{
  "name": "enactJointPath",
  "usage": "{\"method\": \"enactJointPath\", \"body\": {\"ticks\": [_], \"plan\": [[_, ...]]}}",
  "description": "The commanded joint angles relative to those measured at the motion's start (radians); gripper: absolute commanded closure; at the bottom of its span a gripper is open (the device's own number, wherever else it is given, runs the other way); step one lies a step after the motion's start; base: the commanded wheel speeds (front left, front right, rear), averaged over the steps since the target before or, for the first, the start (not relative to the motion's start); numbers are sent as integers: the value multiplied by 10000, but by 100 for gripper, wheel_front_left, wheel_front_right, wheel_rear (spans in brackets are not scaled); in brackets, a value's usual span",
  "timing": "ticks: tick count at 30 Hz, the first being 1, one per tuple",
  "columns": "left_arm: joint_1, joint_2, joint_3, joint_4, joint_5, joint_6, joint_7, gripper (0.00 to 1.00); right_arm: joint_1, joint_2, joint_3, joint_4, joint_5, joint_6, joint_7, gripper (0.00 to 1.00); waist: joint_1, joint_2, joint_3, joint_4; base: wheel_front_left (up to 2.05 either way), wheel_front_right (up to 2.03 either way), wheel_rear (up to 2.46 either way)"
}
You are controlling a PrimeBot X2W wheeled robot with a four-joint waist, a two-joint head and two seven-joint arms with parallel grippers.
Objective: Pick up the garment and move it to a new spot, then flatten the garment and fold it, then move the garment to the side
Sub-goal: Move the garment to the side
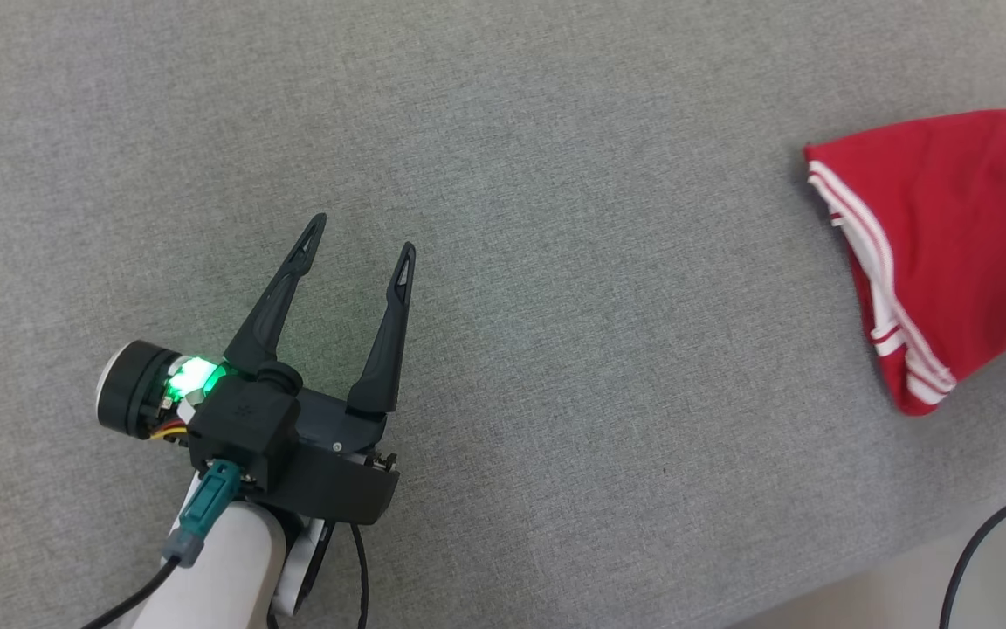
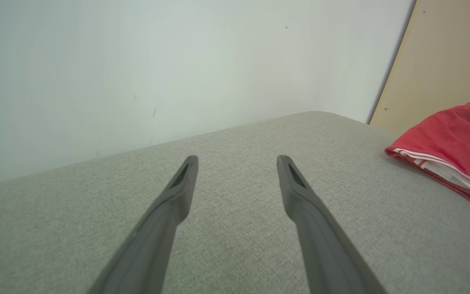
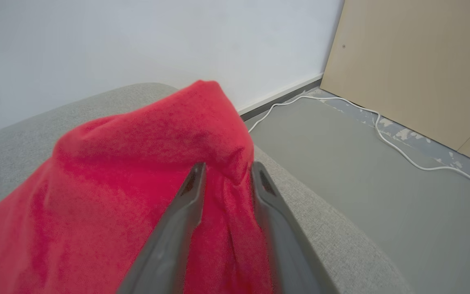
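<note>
The red garment (image 1: 948,253) is found at the right edge of the head view, bunched in a rough wedge on the grey padded surface (image 1: 555,131). Its long axis is run diagonally from upper right down to a point at lower right, w/ the white-striped hem turned toward frame left. The left gripper (image 1: 364,234) is seen at lower left of that view, fingers spread wide w/ nothing between them, tips aimed up-frame and slightly right. The garment is placed well apart from it, off to the right, so a long sideways reach would be needed from that arm. The right gripper (image 3: 229,165) is judged far nearer: in the right wrist view its fingers are set narrowly apart at bottom centre w/ a raised ridge of red cloth between them, and more cloth is heaped to the left and up to mid-frame. Whether that ridge is pinched or lying loose can't be told from the pics. The coming move is thus taken to hinge on the right arm, cloth being straight ahead of its tips. Re views: the surface's rounded edge just beside the cloth, a white cable (image 3: 382,130) on the floor and a wood panel (image 3: 414,61) at upper right are added by the right wrist view. The striped hem and overall outline are supplied by the head and left wrist views, where the right wrist view gives plain red folds.
</note>
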Motion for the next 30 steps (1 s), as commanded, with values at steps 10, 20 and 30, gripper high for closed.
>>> {"method": "enactJointPath", "body": {"ticks": [10, 20, 30], "plan": [[154, 71, 49, 166, -108, 86, -149, 0, 356, 165, -1210, -1266, -998, -10, -23, 0, -2, -1, -386, 37, 0, 0, 0], [847, 154, 526, 272, -511, 470, -506, 0, 2303, 1642, -1709, -5618, -2262, -10, -25, 0, -2, -1, -1256, 739, 0, 0, 0], [1755, 276, 1126, 512, -1061, 787, -917, 0, 3829, 2450, -435, -7913, -3051, -10, 123, 0, -2, -1, -2210, 1791, 0, 0, 0]]}}
